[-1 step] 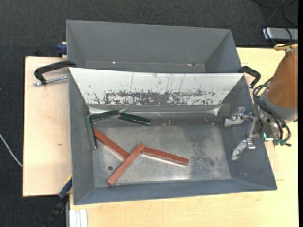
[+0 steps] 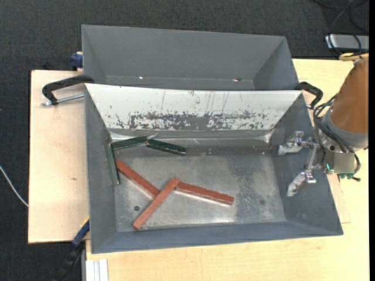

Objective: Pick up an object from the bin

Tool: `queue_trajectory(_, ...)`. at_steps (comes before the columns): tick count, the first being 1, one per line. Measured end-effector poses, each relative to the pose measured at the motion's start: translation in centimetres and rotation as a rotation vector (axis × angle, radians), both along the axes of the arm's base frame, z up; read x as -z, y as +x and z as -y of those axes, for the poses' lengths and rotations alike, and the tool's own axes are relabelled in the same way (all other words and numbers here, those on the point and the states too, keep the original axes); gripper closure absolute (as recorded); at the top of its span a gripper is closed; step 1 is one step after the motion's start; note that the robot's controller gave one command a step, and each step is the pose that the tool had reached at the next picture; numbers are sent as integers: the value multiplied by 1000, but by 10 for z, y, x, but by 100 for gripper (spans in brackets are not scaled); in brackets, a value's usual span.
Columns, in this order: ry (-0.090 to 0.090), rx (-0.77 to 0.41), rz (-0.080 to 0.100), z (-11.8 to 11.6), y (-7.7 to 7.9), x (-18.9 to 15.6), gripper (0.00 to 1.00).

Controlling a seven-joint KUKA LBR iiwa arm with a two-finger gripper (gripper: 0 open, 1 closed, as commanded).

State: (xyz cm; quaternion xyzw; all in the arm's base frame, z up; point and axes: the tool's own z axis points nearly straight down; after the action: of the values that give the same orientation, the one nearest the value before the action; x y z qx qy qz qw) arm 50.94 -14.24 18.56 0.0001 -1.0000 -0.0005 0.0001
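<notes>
Status: pick not started. Nothing is lifted and all six bars lie on the floor of the bin (image 2: pixel 187 54)

Left to right:
- upright green bar (image 2: pixel 111 164) lies along the foot of the left wall, tight against it; my read is no finger room on the wall side
- short green bar (image 2: pixel 131 142) and far green bar (image 2: pixel 167 148) sit at the foot of the back wall, nearly end to end; same wall problem from behind, open floor in front
- slanted red bar (image 2: pixel 136 177) runs from near the left wall down toward the middle
- crossing red bar (image 2: pixel 153 205) goes from the front-left up to the middle and meets the slanted one there; which lies on top, cannot tell
- long red bar (image 2: pixel 205 193) starts at that same junction and runs right; its right end is free with bare floor on both long sides and beyond, so I judge it the cleanest grasp
- right third of the floor is bare, good room to descend
- gripper (image 2: pixel 294 166) hangs over the right sloped wall, well apart from every bar, fingers spread wide with nothing between them

Left to do: travel left to a bar, descend, close, lift. Nearest candidate is the long red bar. Watch the right slope on the way down, and the three-bar junction, where a grasp could drag the neighbours
</notes>
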Motion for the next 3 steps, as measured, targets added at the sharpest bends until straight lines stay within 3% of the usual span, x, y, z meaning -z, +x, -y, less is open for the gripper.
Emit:
queue_trajectory(1,-1,75,6,-27,-3,52,0)
queue_trajectory(2,-3,-113,4,-70,61,109,100)
queue_trajectory(3,-2,-114,12,-72,61,112,0)
